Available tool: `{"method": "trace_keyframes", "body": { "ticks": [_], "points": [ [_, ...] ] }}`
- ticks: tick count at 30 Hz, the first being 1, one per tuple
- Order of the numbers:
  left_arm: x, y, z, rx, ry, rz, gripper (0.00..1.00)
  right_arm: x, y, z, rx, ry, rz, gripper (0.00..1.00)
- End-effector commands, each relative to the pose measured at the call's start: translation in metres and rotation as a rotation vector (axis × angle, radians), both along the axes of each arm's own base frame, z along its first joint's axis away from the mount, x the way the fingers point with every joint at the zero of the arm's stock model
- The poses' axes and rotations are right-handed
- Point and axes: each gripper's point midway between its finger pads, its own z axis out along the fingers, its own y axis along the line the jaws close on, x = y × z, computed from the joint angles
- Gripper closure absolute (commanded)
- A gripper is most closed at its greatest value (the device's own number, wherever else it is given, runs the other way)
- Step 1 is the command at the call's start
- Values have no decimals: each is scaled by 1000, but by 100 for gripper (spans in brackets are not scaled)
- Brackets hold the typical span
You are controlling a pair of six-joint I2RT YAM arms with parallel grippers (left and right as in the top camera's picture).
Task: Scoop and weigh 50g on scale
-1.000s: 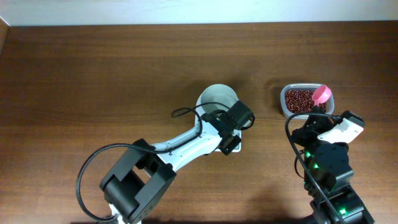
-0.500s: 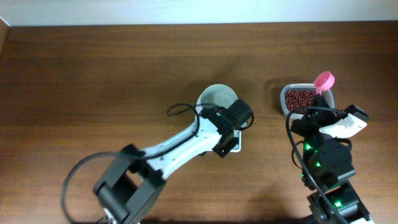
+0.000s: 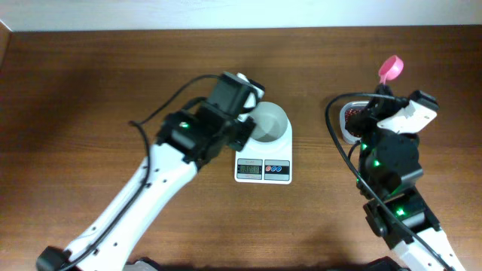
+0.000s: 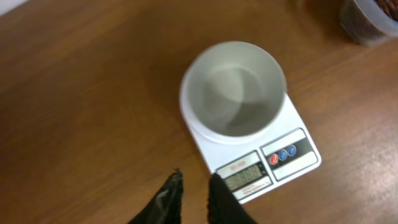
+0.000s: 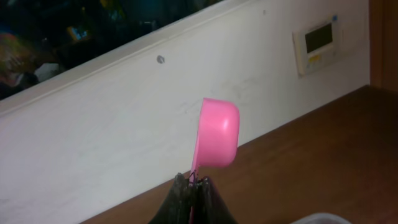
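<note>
The white scale (image 3: 262, 170) (image 4: 273, 163) sits mid-table with an empty white bowl (image 3: 269, 123) (image 4: 235, 88) on its platform. My left gripper (image 3: 242, 134) (image 4: 194, 180) hovers above the scale's left edge, its jaws a little open with nothing between them. My right gripper (image 5: 191, 180) is shut on the handle of a pink scoop (image 3: 390, 68) (image 5: 217, 132), raised high and tilted toward the far wall. What is in the scoop does not show. The beans (image 3: 352, 117) lie in a clear tub (image 3: 346, 124) (image 4: 368, 22), half hidden under the right arm.
A white wall (image 5: 124, 124) runs along the table's far edge, with a small wall panel (image 5: 317, 43) on it. A black cable (image 3: 343, 162) loops off the right arm beside the tub. Bare wooden tabletop (image 3: 90, 98) stretches to the left of the scale.
The left arm has lifted off the scale's front and swung back to the left, and its jaws have parted slightly. The right gripper has raised the scoop higher.
</note>
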Motion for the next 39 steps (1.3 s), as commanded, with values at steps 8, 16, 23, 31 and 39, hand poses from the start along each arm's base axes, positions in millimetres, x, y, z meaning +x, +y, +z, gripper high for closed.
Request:
{"method": "trace_keyframes", "body": {
  "ticks": [8,16,23,31,39],
  "points": [
    [6,9,19,-45,-43,24,67,1,11,-33,-55,181,75,96],
    [7,9,20,-48,-49,24,47,-11,8,-64,9,358,129,96],
    [8,8,21,-51,-55,24,8,-26,-20,-90,242,577,251,96],
    [-9,7,10,-23,19,-55,1,-31,-9,-129,316,845,463,96],
    [-48,41,7,-90,198,-413,1,-21,-14,-98,189,830,495,96]
  ]
}}
